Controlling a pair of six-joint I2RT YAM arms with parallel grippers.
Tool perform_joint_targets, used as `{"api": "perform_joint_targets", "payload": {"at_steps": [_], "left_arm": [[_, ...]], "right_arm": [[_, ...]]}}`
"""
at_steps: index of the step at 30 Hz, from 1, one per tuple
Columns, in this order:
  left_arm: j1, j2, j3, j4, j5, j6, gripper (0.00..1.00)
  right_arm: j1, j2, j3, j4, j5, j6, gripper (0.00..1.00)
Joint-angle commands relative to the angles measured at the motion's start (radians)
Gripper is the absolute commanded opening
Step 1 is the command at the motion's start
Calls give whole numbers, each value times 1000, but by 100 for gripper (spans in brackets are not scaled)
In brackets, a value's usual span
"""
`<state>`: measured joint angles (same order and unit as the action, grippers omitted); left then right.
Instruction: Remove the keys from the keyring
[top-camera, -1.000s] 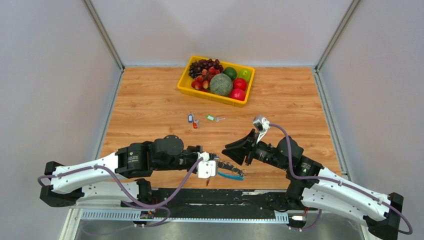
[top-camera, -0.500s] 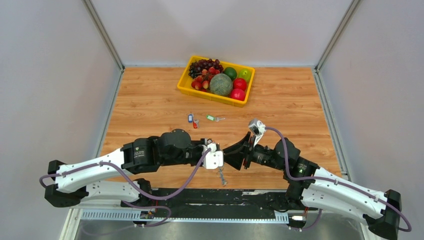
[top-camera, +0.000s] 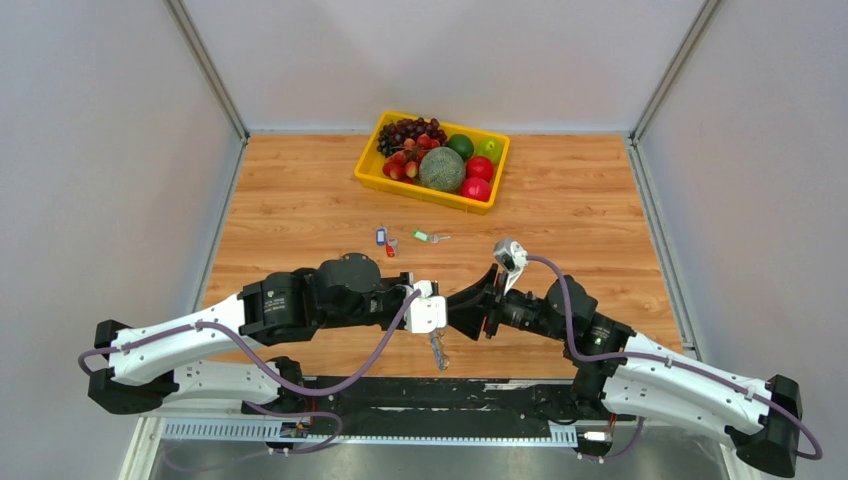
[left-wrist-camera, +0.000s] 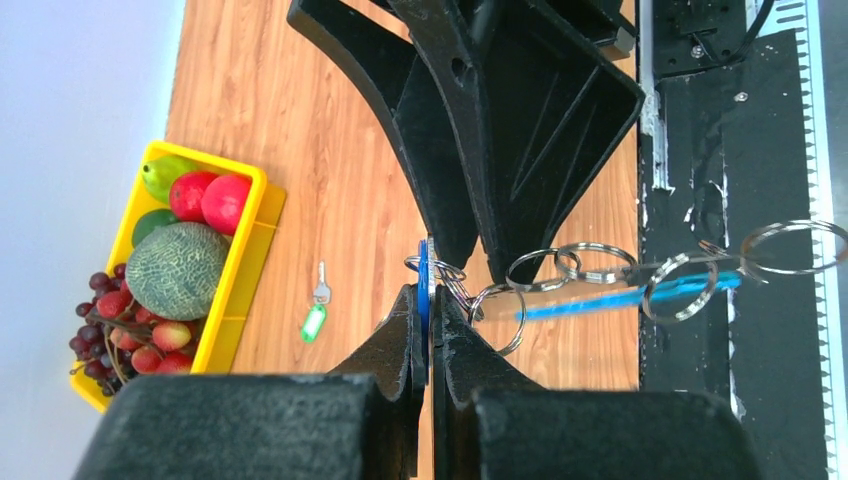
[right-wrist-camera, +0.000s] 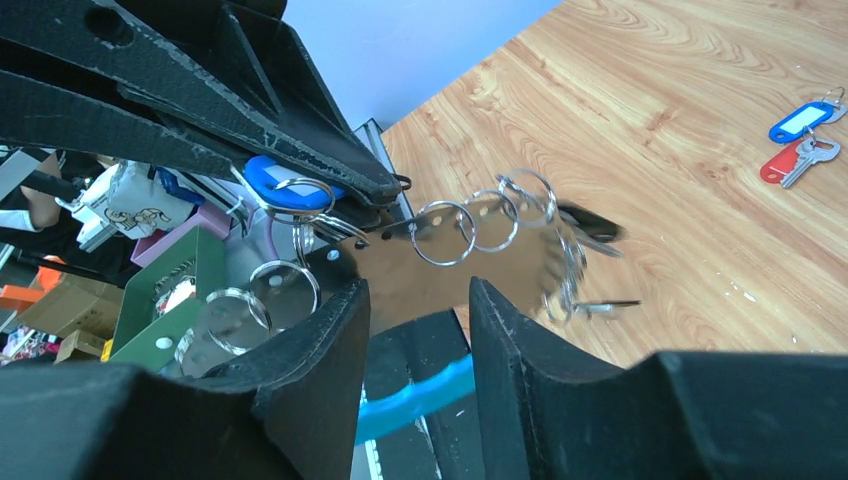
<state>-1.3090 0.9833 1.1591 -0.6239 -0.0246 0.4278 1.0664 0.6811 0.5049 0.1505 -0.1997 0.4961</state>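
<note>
My left gripper (left-wrist-camera: 426, 292) is shut on a blue key (left-wrist-camera: 423, 270), seen edge-on between its fingers. The keyring (left-wrist-camera: 600, 275), a chain of silvery rings with a bright blue section (left-wrist-camera: 620, 297), hangs from that key; in the top view it dangles (top-camera: 438, 350) below my left gripper (top-camera: 443, 314). My right gripper (top-camera: 468, 310) faces it tip to tip, open (right-wrist-camera: 418, 300), with the rings (right-wrist-camera: 445, 232) and the blue key (right-wrist-camera: 285, 180) just beyond its fingers. A blue key (top-camera: 380, 236), a red key (top-camera: 391, 247) and a green key (top-camera: 423, 236) lie loose on the table.
A yellow fruit tray (top-camera: 372, 172) with grapes, a melon and apples stands at the back centre of the wooden table (top-camera: 300, 210). The black base rail (top-camera: 500, 395) runs along the near edge below both grippers.
My right gripper has moved left until it meets my left gripper. The keyring, stretched out sideways a second ago, now hangs straight down from my left gripper.
</note>
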Motion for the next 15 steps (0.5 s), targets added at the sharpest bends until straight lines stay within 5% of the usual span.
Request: {"api": "perform_joint_targets", "payload": {"at_steps": [1,15], "left_arm": [[1,-2,47,38,38,-26,0],[2,3,46,33,51,-31,0]], "right_arm": [[9,3,38,70,4,-29,43],[14,-20,35,108,-9,-37,39]]}}
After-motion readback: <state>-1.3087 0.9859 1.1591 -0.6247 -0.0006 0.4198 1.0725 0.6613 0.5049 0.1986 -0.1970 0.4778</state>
